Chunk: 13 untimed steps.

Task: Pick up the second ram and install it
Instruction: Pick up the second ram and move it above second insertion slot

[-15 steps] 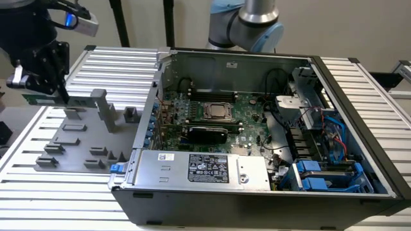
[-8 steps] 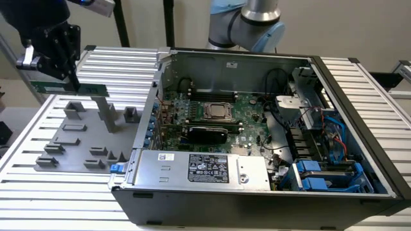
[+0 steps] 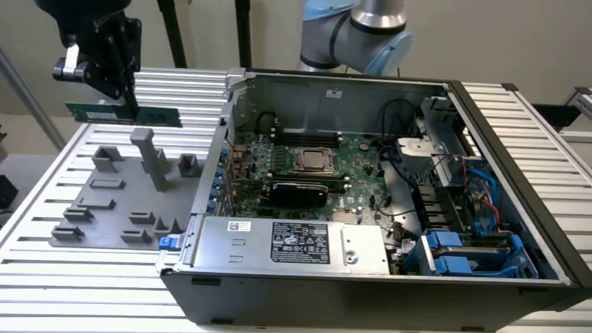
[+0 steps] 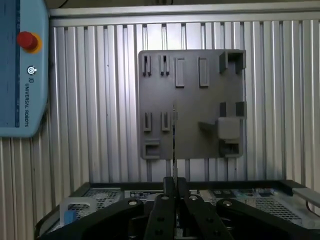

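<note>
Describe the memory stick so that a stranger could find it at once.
Start at the open computer case; on the exterior view's left of it lies a grey plate. Above that plate, the pincer holds the memory stick in the air: the one thin, long green board, not grey plastic.

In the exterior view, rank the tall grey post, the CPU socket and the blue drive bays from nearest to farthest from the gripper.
1. Tall grey post, just below the gripper holding the second ram.
2. CPU socket, mid-case.
3. Blue drive bays, the exterior view's lower right.
</note>
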Tool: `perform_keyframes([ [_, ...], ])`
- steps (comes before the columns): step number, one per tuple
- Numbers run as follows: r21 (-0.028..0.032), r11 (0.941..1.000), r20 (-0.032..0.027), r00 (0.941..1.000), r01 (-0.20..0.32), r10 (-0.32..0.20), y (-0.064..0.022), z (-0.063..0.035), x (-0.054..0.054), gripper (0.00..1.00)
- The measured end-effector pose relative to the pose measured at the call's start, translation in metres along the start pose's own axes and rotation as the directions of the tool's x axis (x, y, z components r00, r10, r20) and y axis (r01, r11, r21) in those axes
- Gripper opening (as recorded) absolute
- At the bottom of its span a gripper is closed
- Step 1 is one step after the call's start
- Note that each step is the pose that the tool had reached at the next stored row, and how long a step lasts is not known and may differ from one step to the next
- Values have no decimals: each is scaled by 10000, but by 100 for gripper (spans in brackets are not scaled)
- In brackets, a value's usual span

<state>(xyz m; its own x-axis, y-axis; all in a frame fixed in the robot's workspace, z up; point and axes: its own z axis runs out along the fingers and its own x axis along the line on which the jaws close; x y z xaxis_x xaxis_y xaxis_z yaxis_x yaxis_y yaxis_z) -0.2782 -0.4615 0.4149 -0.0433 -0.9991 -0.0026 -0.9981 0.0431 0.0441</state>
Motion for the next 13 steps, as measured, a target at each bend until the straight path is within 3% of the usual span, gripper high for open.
perform_keyframes([
  [13, 0, 10000, 0, 10000, 0, 0, -587, -28, -33, 0],
])
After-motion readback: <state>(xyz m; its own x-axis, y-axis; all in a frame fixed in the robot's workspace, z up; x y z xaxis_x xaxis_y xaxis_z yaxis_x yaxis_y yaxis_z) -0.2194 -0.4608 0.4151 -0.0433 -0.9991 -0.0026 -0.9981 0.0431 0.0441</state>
